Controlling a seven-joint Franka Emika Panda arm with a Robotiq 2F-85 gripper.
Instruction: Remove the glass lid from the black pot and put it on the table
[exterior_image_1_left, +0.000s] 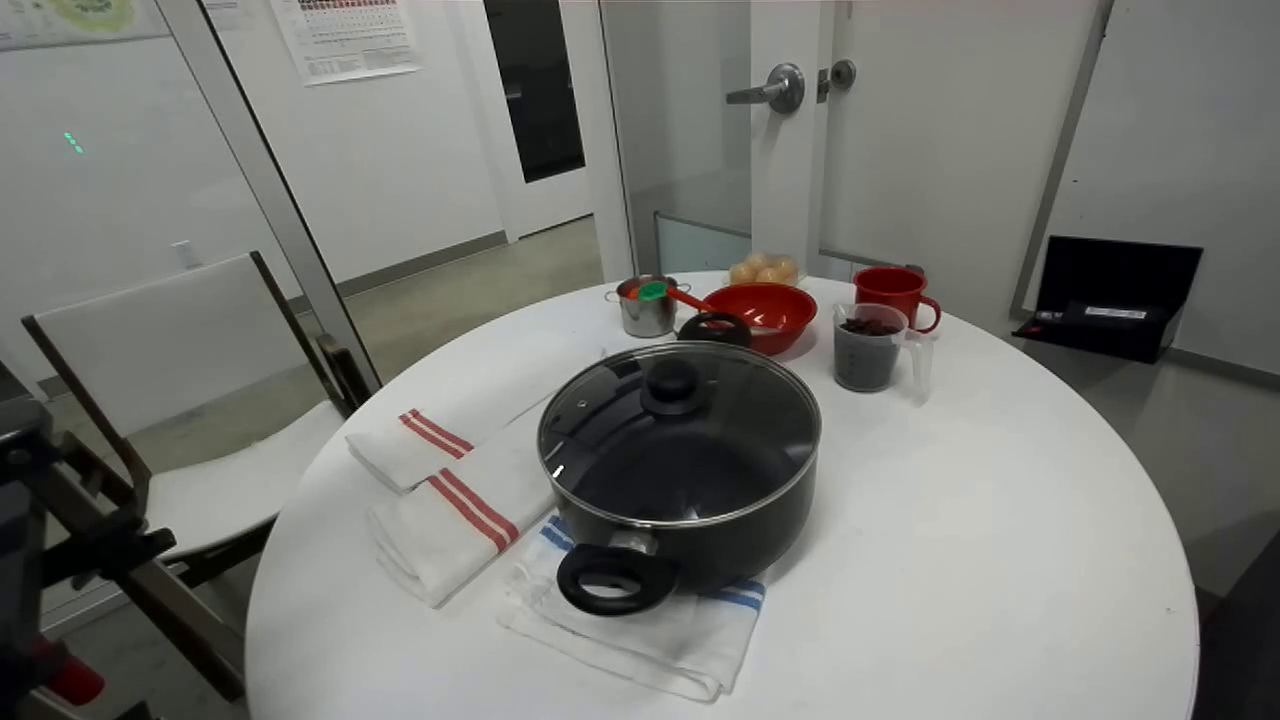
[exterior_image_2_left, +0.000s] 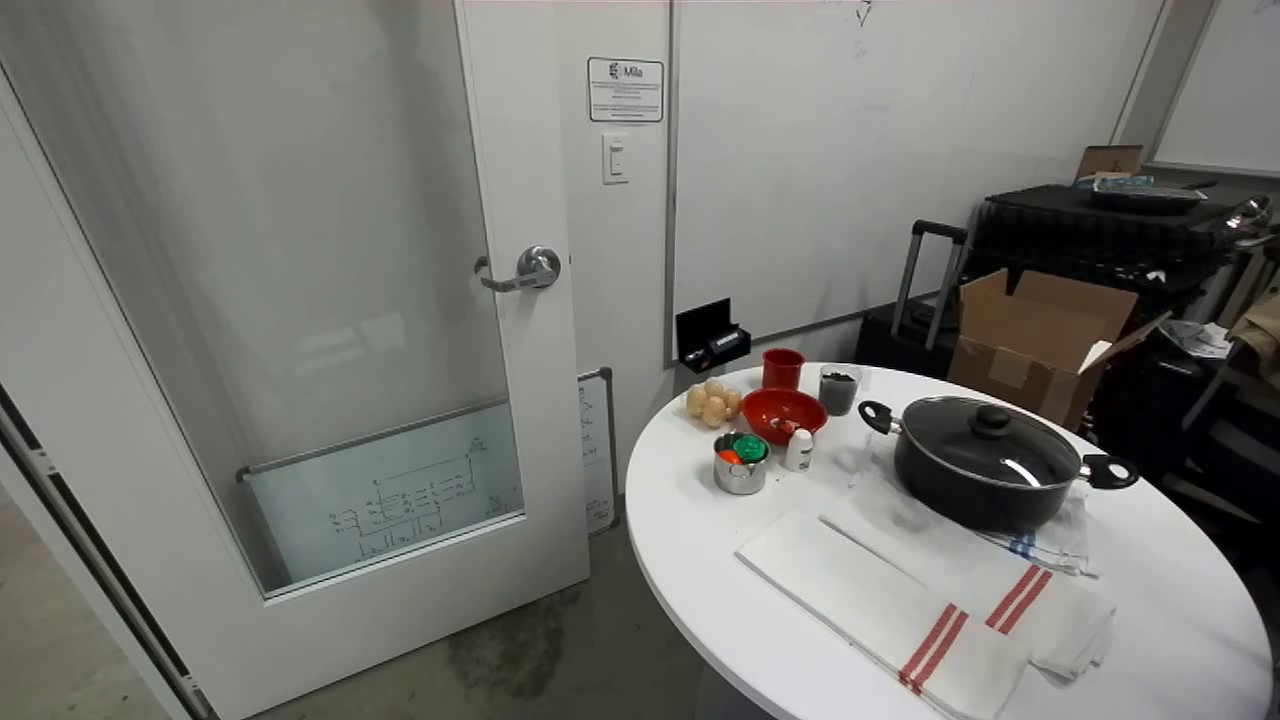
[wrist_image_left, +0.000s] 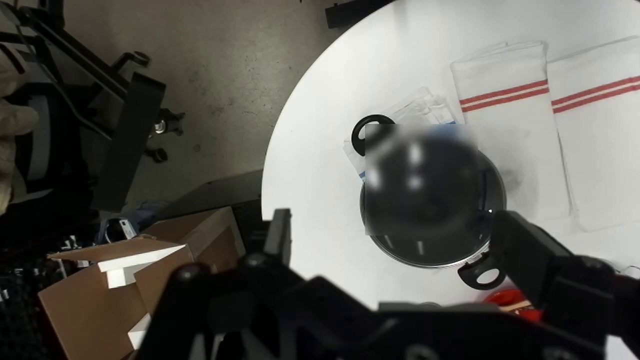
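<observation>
Pot (exterior_image_1_left: 735, 550) with lid (exterior_image_1_left: 700, 480) on, gripper (wrist_image_left: 392, 222) wide

Table (exterior_image_1_left: 1010, 540): white, round, lower part cut off in both exterior views.

Two red-stripe towels (exterior_image_1_left: 435, 548): side by side, toward the left edge in an exterior view, striped ends facing that edge.

Pot: upright, roughly mid-table, on a blue-stripe towel (exterior_image_1_left: 640, 650). Long axis runs through its two handles (exterior_image_1_left: 655, 575): same view, one points at the near edge, a bit left, the other at the far edge, toward the bowl (exterior_image_1_left: 780, 310).

Lid: on the pot, seated flat on the rim. Round disc, so no long axis; knob (exterior_image_1_left: 671, 382) points straight up.

Gripper: wrist view, comes in from the bottom. Fingers (wrist_image_left: 279, 237) spread far apart, one by the table's left edge there, the other in front of the pot's rim. Apart from the lid. High over table; rest of arm pose: can't tell.

Bowl: red, toward far edge.

Mug (exterior_image_1_left: 890, 285): red, right of bowl, handle toward the right edge.

Clear cup (exterior_image_1_left: 868, 360): dark contents, just beside the mug.

Steel cup (exterior_image_1_left: 650, 320): left of bowl, green and orange bits inside.

Bottle (exterior_image_2_left: 799, 450): small, white, upright, just beside the bowl in an exterior view.

Tan balls (exterior_image_2_left: 714, 402): clustered near table's edge, by the bowl.
</observation>
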